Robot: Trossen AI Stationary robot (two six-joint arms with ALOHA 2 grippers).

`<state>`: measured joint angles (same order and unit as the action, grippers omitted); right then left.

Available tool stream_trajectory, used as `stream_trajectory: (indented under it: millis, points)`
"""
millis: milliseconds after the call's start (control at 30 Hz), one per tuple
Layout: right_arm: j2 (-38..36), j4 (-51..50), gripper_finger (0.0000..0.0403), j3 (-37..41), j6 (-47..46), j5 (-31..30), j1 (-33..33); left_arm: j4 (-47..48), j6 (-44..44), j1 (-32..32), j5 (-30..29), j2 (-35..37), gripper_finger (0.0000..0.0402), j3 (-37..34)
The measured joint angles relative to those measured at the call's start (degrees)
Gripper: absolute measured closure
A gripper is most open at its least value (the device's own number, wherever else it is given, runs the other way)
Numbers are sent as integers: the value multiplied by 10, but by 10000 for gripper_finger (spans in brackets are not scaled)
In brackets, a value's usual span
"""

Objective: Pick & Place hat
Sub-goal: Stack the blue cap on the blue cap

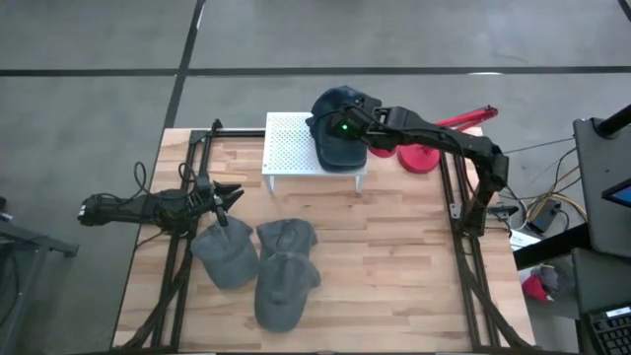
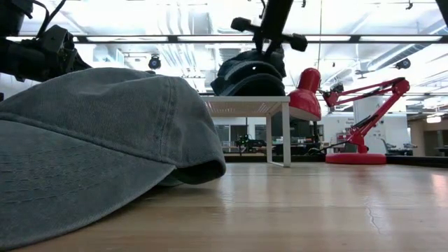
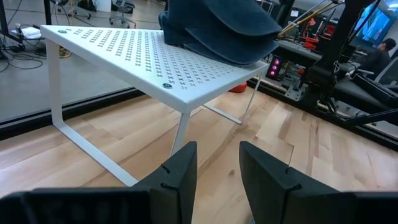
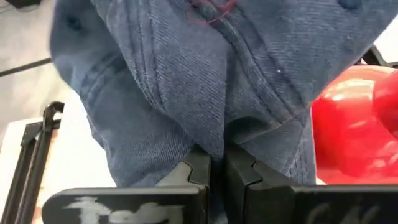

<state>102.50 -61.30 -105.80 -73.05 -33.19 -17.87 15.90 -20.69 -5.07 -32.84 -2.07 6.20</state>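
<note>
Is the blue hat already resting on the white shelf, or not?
On it. The blue hat rests on the white shelf; right gripper pinches its fabric.

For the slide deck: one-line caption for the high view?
Right gripper pinches a dark blue hat over the white rack; left gripper waits near three grey hats.

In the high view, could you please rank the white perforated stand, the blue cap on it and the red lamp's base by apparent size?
1. White perforated stand.
2. Blue cap, pinched by the right gripper.
3. Red lamp's base, partly hidden by the arm.
</note>
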Motion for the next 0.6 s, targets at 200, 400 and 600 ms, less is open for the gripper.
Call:
stream_trajectory:
  millis: [200, 400, 600]
  points:
    - [-1, 0, 390, 13, 11, 4, -2, 0, -1, 0, 0, 0, 280, 0]
    - [-1, 1, 390, -8, 73, 2, -3, 0, -1, 0, 0, 0, 280, 0]
    - [-1, 3, 390, -38, 105, -17, -3, 0, -1, 0, 0, 0, 280, 0]
